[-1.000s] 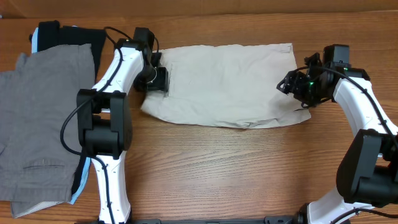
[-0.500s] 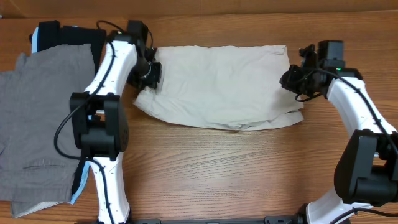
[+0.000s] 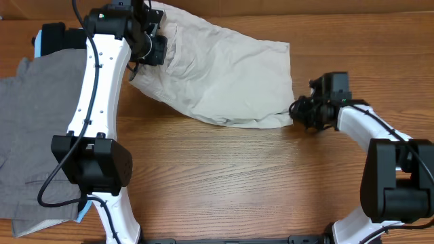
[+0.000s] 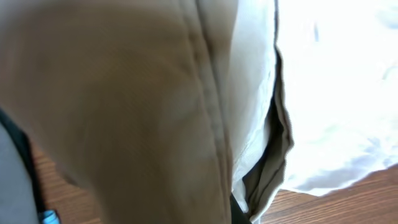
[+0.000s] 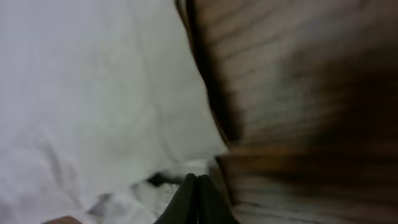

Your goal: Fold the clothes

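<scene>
Losing one end of the cloth is the chief danger. The left hand (image 3: pixel 154 46) is clamped on a bunched edge of the shorts (image 3: pixel 224 81) and holds it raised. The rest of the cloth slopes down from that hand onto the surface (image 3: pixel 237 176) and reaches across to the right hand (image 3: pixel 300 112). The right hand sits low at the opposite corner with its fingers (image 5: pixel 189 200) drawn together. The wrist view is too blurred to show whether any hem lies between them. If none does, a pull from the left hand would drag the whole garment sideways and crumple it. Another danger is the thin fold in the left hand, which could slip out under tension. The grey trousers (image 3: pixel 34 122) lie just beyond the left hand's outer side, so a drifting fold could land on them.
</scene>
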`<state>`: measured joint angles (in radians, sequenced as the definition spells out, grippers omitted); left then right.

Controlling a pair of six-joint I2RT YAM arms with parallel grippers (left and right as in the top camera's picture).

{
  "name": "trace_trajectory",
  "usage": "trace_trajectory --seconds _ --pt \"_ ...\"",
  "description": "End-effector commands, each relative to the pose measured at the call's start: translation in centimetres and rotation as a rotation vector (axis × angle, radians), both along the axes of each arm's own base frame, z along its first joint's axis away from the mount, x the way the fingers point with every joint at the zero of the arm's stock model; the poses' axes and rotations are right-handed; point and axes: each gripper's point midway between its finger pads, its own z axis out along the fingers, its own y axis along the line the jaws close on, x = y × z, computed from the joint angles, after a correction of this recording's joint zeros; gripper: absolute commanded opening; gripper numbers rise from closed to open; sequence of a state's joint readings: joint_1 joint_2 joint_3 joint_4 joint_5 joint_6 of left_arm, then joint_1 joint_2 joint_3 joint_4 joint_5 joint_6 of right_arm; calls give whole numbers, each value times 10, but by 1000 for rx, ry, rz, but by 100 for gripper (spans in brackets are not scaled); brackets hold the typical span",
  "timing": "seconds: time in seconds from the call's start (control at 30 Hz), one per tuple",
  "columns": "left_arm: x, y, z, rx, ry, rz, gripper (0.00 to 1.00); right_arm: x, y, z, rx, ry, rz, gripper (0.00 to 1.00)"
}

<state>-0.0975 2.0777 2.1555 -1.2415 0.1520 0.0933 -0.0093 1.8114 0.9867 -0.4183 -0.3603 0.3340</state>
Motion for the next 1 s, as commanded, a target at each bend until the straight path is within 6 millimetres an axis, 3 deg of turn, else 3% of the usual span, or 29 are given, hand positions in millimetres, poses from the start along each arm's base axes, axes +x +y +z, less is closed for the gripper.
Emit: trace_trajectory --seconds 0.0,0.4,0.53,0.6,0.7,0.83,0.9,0.97 --pt "1 -26 32 -78 -86 -87 4 -12 10 -15 13 45 -7 4" --pt "32 -84 45 -211 -197 -18 4 3 20 -1 45 -13 20 4" --pt "42 -109 37 -233 -219 -40 4 2 20 -1 46 -9 20 4" --pt "44 -112 30 -213 -214 -38 4 1 22 2 58 -11 25 4" --pt "43 -108 34 -200 -220 -27 4 0 29 22 106 -41 46 4" --pt "36 -95 48 -197 -209 -8 4 10 27 73 113 -186 48 4" --pt "30 -91 51 -191 -186 -1 4 19 18 98 78 -272 27 4" --pt "26 -88 49 -185 -166 4 4 27 7 103 15 -305 -9 4"
